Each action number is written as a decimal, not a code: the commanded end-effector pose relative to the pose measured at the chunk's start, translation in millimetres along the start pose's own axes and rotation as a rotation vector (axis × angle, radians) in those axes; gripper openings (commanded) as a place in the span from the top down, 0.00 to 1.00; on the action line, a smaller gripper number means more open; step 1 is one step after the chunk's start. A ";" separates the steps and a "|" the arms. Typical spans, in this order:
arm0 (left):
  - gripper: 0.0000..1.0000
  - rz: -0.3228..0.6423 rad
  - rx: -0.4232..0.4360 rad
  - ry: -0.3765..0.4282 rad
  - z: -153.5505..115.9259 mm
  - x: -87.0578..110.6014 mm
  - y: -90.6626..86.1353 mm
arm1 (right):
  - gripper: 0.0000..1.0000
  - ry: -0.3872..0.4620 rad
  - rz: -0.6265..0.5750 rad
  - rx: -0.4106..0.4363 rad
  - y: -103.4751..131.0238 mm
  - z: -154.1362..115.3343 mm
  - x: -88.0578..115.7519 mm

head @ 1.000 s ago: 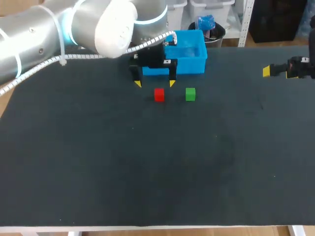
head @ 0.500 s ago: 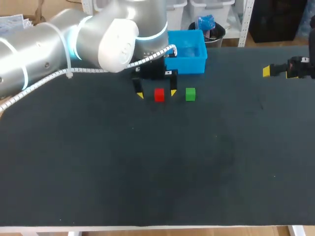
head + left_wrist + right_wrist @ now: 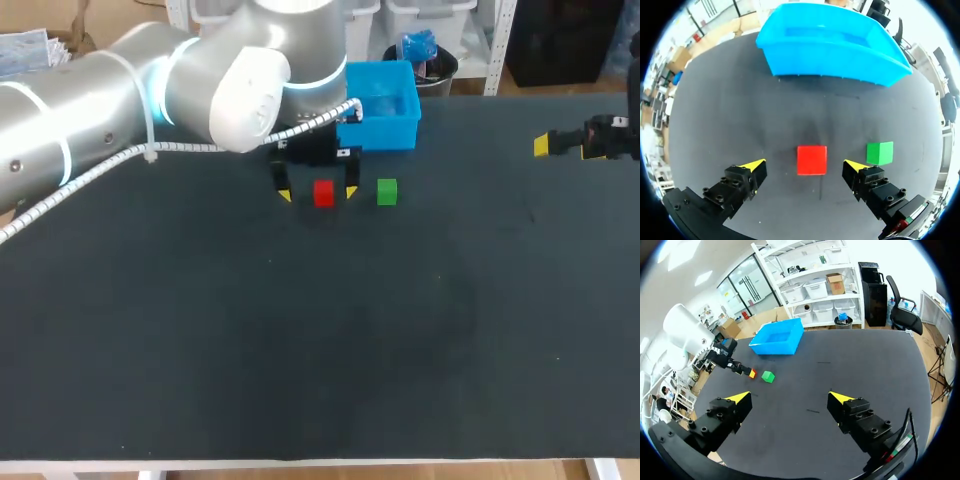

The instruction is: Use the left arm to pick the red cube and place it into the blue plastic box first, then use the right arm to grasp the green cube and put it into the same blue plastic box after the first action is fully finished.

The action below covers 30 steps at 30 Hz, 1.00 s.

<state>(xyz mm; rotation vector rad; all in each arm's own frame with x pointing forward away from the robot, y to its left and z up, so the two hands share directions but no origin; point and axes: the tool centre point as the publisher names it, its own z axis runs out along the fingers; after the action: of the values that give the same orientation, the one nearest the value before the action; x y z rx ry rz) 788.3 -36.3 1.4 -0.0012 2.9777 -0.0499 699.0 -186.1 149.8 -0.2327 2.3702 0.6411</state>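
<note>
Left gripper (image 3: pixel 804 164): spread wide around red cube (image 3: pixel 812 160).
Hangs low, touching neither side; green cube (image 3: pixel 879 152) just beyond it.

The table (image 3: pixel 300 350) has a matt black top, slightly rough like cloth. The box (image 3: pixel 390 133) is smooth, glossy blue plastic. The red cube (image 3: pixel 323 193) and green cube (image 3: pixel 387 192) look matt. The left arm (image 3: pixel 90 120) has a smooth silver shell with a soft shine; its 2 fingers (image 3: pixel 735 185) are matt black.
</note>
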 end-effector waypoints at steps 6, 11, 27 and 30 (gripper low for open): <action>0.00 0.006 -0.005 0.005 4.7 -13.5 -7.1 | 0.00 0.001 0.000 0.001 0.0 0.9 -0.4; 0.00 0.008 -0.007 0.007 9.7 -13.2 -7.9 | 0.00 0.001 0.000 0.001 0.0 0.9 -0.4; 1.00 0.008 -0.018 -0.003 18.0 -12.8 -4.7 | 0.00 0.001 0.000 0.001 0.0 0.9 -0.4; 1.00 0.012 -0.018 -0.006 16.3 -13.4 -5.4 | 0.00 0.001 0.000 0.001 0.0 0.9 -0.4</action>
<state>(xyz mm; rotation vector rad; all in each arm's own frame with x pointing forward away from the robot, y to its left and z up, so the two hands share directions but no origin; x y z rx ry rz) 802.1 -41.2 -13.6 0.0091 2.9697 -0.0228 699.0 -186.1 149.8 -0.2327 2.3702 0.6411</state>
